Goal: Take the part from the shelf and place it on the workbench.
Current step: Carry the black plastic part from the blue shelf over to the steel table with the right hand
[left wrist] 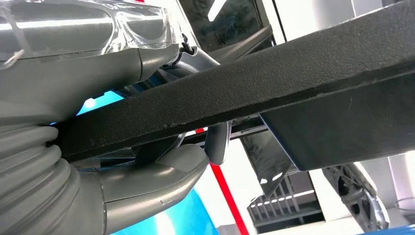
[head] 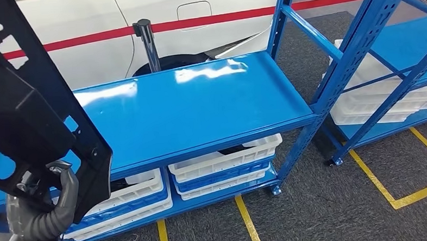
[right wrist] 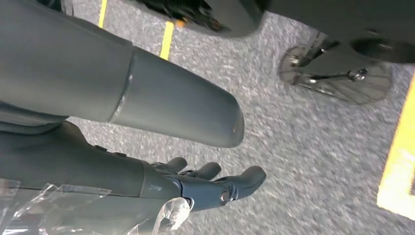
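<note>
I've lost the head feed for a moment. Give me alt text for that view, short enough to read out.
The left hand grips a large black plastic part, raised at the left in front of a blue metal shelf whose top level is bare. White plastic crates sit stacked on the lower level. Grey carpet with yellow floor lines lies in front, and a white car stands behind.

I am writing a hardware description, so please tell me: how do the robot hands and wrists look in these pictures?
The left robot hand has a grey ribbed wrist cover, a thick smooth grey thumb and clear plastic film over the housing. The right robot hand has a smooth grey thumb, darker blue-grey fingers with rounded tips, and crinkled clear film near the wrist.
</note>
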Robot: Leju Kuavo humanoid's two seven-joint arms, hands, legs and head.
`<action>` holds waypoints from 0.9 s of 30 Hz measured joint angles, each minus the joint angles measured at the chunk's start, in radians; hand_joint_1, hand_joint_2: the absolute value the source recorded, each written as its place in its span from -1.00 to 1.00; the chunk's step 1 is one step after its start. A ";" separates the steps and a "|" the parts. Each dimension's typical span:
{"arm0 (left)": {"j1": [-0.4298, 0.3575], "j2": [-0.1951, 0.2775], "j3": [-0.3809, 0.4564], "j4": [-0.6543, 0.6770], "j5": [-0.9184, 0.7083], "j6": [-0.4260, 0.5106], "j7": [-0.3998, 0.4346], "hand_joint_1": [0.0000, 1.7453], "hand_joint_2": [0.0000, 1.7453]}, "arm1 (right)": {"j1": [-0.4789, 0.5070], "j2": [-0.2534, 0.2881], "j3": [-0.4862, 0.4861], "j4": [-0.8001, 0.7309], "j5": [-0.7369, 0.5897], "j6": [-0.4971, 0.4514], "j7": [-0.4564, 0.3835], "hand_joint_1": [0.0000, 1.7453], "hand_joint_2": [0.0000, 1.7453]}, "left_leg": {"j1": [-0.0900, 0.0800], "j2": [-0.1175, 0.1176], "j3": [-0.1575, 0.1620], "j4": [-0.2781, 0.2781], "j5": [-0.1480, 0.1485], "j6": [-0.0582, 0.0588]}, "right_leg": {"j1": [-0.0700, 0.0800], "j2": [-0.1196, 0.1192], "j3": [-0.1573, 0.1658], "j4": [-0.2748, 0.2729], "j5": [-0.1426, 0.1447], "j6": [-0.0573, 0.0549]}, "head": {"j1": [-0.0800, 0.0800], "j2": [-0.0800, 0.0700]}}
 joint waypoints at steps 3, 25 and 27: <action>-0.001 -0.007 -0.001 0.007 -0.001 -0.009 -0.003 1.00 1.00 | 0.003 0.000 -0.007 0.000 -0.006 -0.002 -0.004 -1.00 -1.00 | -0.004 0.000 -0.028 0.002 0.020 0.003 | -0.001 0.000 -0.028 0.141 -0.058 0.004 | 0.001 0.000; 0.003 -0.066 -0.043 0.047 -0.031 -0.029 -0.057 1.00 1.00 | 0.004 -0.020 -0.027 0.001 0.000 0.075 -0.025 -1.00 -1.00 | -0.022 0.029 0.040 -0.022 -0.016 -0.032 | 0.010 -0.023 0.086 -0.187 0.133 -0.036 | -0.006 0.000; 0.003 -0.070 -0.045 0.051 -0.030 -0.028 -0.059 1.00 1.00 | 0.004 -0.022 -0.028 0.001 -0.001 0.078 -0.020 -1.00 -1.00 | -0.018 0.020 0.031 -0.027 -0.005 -0.020 | 0.009 -0.027 0.077 -0.182 0.130 -0.026 | -0.005 0.000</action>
